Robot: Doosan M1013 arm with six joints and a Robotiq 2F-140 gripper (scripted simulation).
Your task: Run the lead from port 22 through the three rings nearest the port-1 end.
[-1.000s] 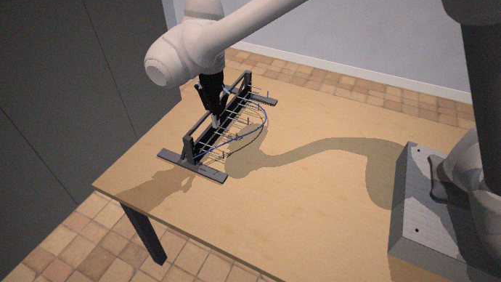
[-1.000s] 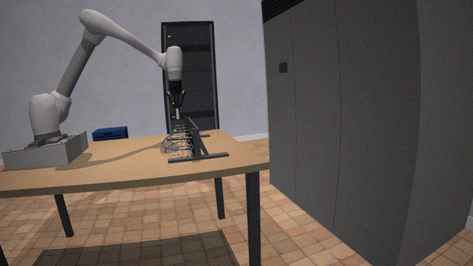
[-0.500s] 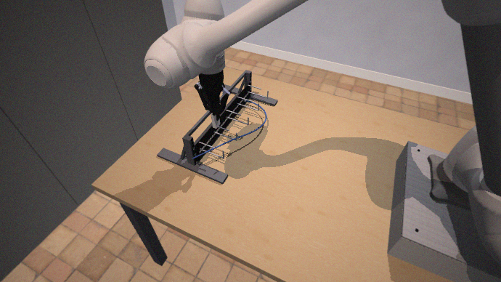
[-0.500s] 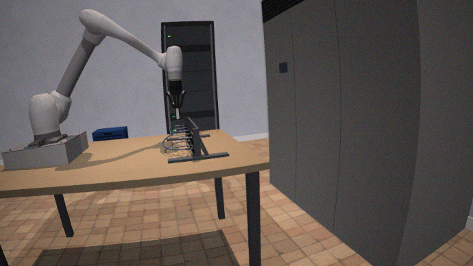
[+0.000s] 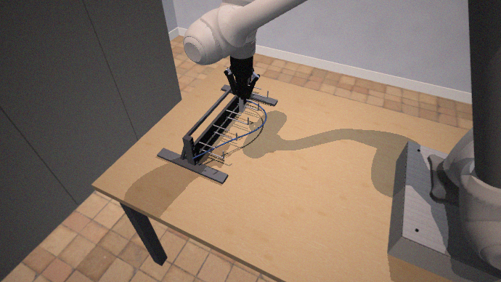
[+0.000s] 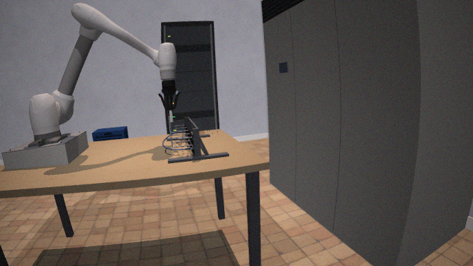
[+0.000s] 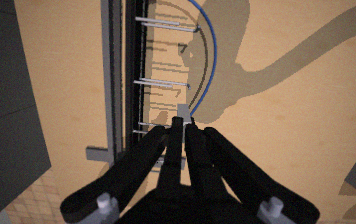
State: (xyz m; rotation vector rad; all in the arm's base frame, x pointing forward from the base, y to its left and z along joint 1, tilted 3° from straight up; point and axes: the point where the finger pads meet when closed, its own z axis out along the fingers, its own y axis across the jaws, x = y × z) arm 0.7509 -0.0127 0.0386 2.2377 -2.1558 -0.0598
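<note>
The rack (image 5: pixel 216 175) (image 6: pixel 218 155) (image 7: pixel 97 153) stands upright on its two feet, with the open wire rings (image 5: pixel 223 155) (image 7: pixel 166 83) on the robot's side. The blue lead (image 5: pixel 266 116) (image 6: pixel 163 140) (image 7: pixel 215 50) leaves the far end of the panel, bows out past the ring fronts and comes back across the rings at the near, port-1 end. Whether it lies inside those rings or over them I cannot tell. My gripper (image 5: pixel 242 110) (image 6: pixel 171 120) (image 7: pixel 182 112) points down, shut and empty, its grey tips in front of the panel's middle, well short of the lead's root. That root lies out of the wrist view, past its top edge.
The table (image 5: pixel 295 197) (image 6: pixel 115 168) carries the rack near its cabinet-side edge. A tall grey cabinet (image 5: pixel 73 60) (image 6: pixel 369 109) stands beyond that edge. The robot's base block (image 5: pixel 414 204) (image 6: pixel 38 158) is on the opposite side. The rack's top rail (image 5: pixel 208 113) runs behind the panel.
</note>
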